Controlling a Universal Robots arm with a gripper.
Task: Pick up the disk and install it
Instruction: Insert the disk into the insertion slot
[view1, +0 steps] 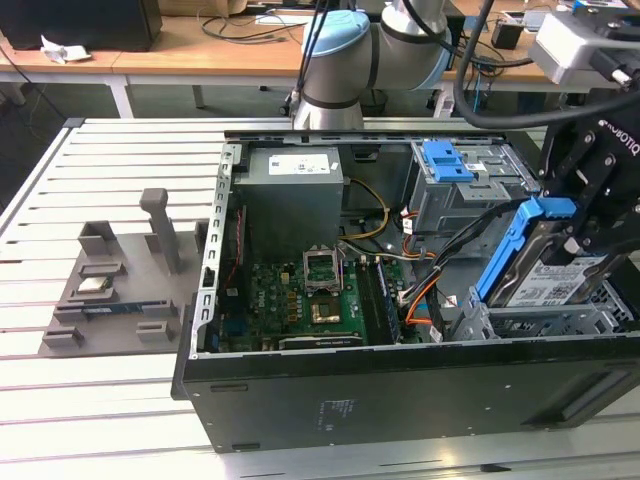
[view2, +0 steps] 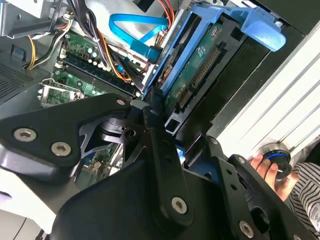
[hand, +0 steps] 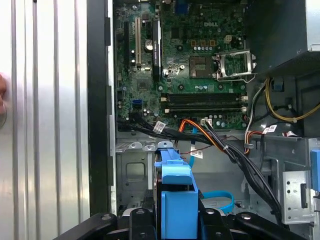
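The disk (view1: 545, 275) is up off its resting place, tilted on edge at the open computer case's (view1: 330, 400) drive cage (view1: 540, 320), at about three o'clock from the motherboard (view1: 315, 300) in the exterior view. The gripper (view1: 590, 235) is right on it, black fingers (view1: 600, 215) clamped on the blue caddy around its upper end, the tab of the caddy poking out at ten o'clock from the fingers. In the second wrist view the disk (view2: 197, 65) stands steeply, green circuit side and connector edge facing the camera, with the gripper linkage (view2: 150, 150) reaching up to its lower corner from six o'clock. In the first wrist view the blue caddy handle (hand: 175, 200) sits squarely between the two black fingers (hand: 137, 220), cables and motherboard beyond it at twelve o'clock.

Room is tight here. A bundle of black and orange cables (view1: 425, 290) runs just beside the disk at its nine o'clock in the exterior view. A second blue bracket (view1: 447, 160) sits in the upper bay at eleven o'clock from the disk, well apart. The case's black wall lies close along the disk's six o'clock side. The grey power supply (view1: 295, 195) is far off across the case. A person's hand (view2: 267, 167) rests on a knob outside the case in the second wrist view.
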